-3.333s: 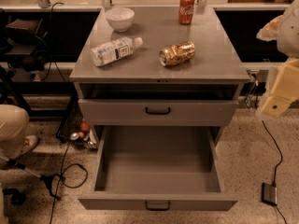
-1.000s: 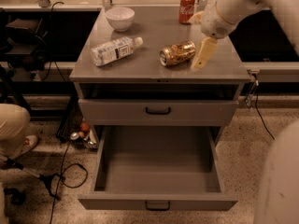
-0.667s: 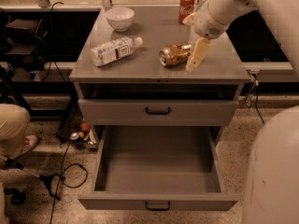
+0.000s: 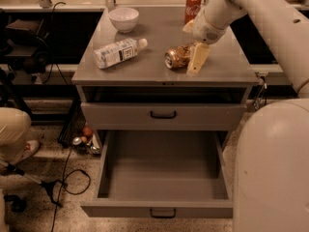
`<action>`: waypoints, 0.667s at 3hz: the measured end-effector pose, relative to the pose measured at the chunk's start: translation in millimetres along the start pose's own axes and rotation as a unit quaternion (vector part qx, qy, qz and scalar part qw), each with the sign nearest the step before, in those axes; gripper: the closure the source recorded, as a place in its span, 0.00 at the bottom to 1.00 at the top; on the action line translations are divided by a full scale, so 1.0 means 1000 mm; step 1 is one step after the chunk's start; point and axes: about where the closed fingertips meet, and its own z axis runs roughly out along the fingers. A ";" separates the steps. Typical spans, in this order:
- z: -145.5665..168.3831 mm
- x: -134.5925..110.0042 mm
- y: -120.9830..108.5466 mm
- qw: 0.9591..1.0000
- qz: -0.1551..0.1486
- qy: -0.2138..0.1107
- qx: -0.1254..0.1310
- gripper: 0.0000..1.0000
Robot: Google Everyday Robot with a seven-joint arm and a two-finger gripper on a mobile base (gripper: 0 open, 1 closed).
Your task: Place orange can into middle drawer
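Closest thing in view is the robot's big white body [image 4: 273,170], which fills the lower right corner. Right next to it, bottom centre, the middle drawer [image 4: 157,208] is pulled all the way out. It's a deep grey tray with nothing in it and a little dark handle on the front panel. On the left edge there's somebody's tan trouser leg [image 4: 12,127], and black cables [image 4: 65,178] trail over the speckled floor. A few small round bits [image 4: 83,137] sit on the floor by the cabinet's left side, no idea what they are.

Above the open drawer there's a closed drawer [image 4: 163,116] with the same kind of handle, and above that a dark gap under the cabinet top [image 4: 159,35].

The orange can [image 4: 177,57] is up on that top, lying on its side a bit right of centre, silver end facing left. So it's on the cabinet, not in the drawer. The arm [image 4: 270,13] comes down from the upper right, and the gripper [image 4: 197,61] is right at the can's right end, touching it or near enough. It's spread, not pinching the can.

Left of the can a clear water bottle [image 4: 118,52] lies on its side, well apart from it. At the back there's a white bowl [image 4: 123,19] on the left and a red cola can [image 4: 192,7] standing upright, just behind the wrist.
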 end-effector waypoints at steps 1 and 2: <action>0.011 0.002 -0.001 1.000 0.002 0.023 -0.012 0.00; 0.017 0.003 -0.002 0.999 0.003 0.043 -0.021 0.19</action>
